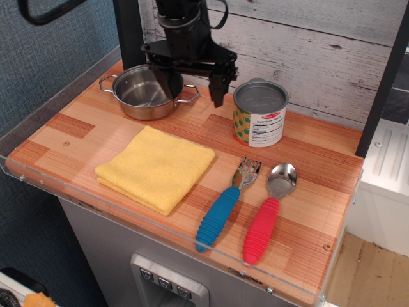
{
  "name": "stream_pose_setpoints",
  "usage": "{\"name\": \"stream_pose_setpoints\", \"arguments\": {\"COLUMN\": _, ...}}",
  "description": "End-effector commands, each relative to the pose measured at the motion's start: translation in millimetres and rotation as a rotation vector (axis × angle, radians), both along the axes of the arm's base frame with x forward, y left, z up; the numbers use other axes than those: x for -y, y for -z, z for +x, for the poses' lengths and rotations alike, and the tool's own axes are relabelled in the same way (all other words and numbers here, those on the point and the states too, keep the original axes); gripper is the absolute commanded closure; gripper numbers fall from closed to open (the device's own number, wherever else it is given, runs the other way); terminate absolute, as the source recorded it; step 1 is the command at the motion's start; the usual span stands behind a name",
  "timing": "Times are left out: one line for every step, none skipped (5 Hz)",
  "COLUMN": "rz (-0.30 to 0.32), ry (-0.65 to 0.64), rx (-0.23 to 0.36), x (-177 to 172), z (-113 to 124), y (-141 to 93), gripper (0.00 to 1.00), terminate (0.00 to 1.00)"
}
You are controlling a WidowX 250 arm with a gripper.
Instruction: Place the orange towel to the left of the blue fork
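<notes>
Wooden table (77, 121) is carrying the orange towel (155, 167) near its front edge, just left of the blue fork (225, 203); the claw (190, 87) is hanging open, empty.

The black arm is seen entering from the top edge, its wrist pointed straight down. The gripper (190, 86) is held with its two dark fingers (218, 88) spread wide apart, and nothing is clasped between them. It is raised above the back of the table (300, 192), clear of the surface, with a black cable looped beside the wrist.
</notes>
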State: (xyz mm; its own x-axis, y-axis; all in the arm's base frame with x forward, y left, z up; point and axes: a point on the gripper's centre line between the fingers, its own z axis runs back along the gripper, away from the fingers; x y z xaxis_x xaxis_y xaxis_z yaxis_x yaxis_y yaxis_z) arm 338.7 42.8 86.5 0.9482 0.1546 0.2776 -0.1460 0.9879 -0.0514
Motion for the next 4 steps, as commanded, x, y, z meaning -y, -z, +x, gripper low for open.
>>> {"name": "stream_pose_setpoints", "arguments": {"rz": 0.032, "ry": -0.070, "rx": 0.045, "x": -28.8, "z": 16.4, "y": -26.5, "gripper": 0.00, "terminate": 0.00}}
{"name": "stream_pose_setpoints", "arguments": {"rz": 0.064, "ry": -0.122, "rx": 0.038, "x": -46.6, "z": 19.6, "y": -29.2, "gripper": 0.00, "terminate": 0.00}}
{"name": "stream_pose_setpoints", "arguments": {"rz": 0.076, "ry": -0.216, "rx": 0.041, "x": -76.6, "z": 10.3, "y": -32.0, "gripper": 0.00, "terminate": 0.00}}
{"name": "stream_pose_setpoints", "arguments": {"rz": 0.046, "ry": -0.223, "rx": 0.036, "x": -97.8, "z": 8.0, "y": -33.9, "gripper": 0.00, "terminate": 0.00}}
